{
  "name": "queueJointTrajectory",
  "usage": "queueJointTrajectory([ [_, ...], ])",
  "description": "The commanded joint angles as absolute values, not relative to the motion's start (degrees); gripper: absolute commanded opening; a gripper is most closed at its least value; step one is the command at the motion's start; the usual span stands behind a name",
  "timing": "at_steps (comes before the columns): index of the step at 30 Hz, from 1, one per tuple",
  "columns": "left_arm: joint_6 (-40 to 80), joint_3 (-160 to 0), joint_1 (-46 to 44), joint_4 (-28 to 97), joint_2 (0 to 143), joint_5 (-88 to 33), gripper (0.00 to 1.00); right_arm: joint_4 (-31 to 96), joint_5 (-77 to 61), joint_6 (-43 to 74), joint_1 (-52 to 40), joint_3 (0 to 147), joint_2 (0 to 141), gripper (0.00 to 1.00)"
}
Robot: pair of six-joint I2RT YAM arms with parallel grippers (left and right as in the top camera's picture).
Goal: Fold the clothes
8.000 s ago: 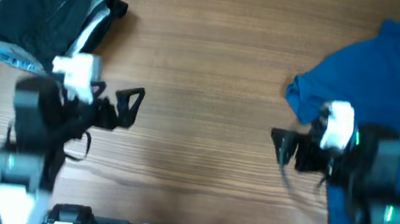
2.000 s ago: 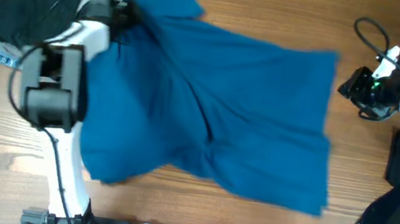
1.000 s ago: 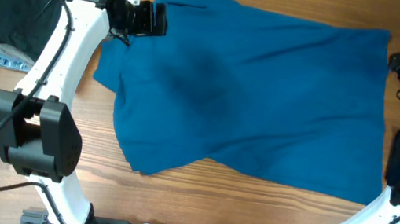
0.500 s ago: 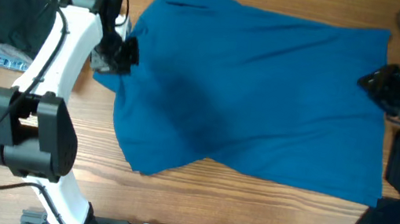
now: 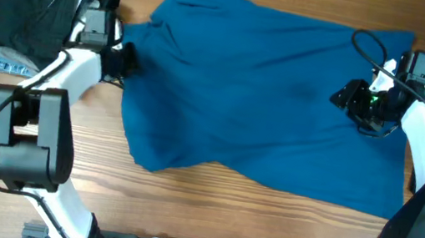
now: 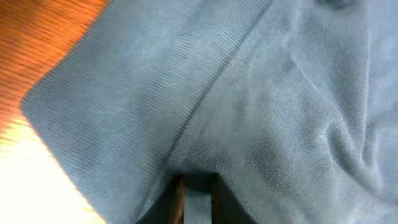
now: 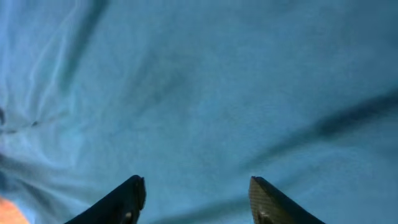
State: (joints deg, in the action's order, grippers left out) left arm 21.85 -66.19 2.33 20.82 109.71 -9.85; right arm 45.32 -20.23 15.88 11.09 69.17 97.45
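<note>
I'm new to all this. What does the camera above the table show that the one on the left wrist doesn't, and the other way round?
Only overhead: the whole blue shirt spread out, a dark clothes pile, both arms, and the right gripper over the shirt. Only left wrist: the fabric's weave, a seam, and a fold pinched in the left gripper. Both: blue shirt on the wooden table.

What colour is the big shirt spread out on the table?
The shirt is plain royal blue; clearest in the overhead view.
</note>
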Motion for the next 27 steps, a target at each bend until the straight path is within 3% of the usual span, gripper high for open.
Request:
queueJointTrajectory([
  [1, 21.8, -68.8, 3.6, 26.6, 108.7, -15.3, 0.36, 45.3, -16.5, 16.9, 13.9, 68.9, 98.0, 0.63],
  [5, 16.3, -68.9, 3.6, 36.4, 105.2, -15.6, 0.47, 47.5, -16.5, 16.6, 19.4, 68.9, 98.0, 0.64],
  [8, 11.3, -68.9, 3.6, 40.2, 103.4, -13.7, 0.72, 48.8, -16.5, 16.5, 23.8, 68.9, 98.0, 0.64],
  [11, 10.6, -68.9, 3.7, 43.3, 103.3, -10.4, 0.82, 51.2, -16.5, 14.9, 26.7, 68.9, 98.0, 0.64],
  [17, 10.7, -68.9, 3.6, 51.1, 103.3, -10.6, 0.73, 56.2, -16.1, 12.1, 27.0, 68.9, 98.0, 0.65],
  [27, 10.7, -68.8, 3.6, 49.8, 103.3, -12.2, 0.68, 56.0, -16.1, 12.0, 27.0, 68.9, 98.0, 0.69],
])
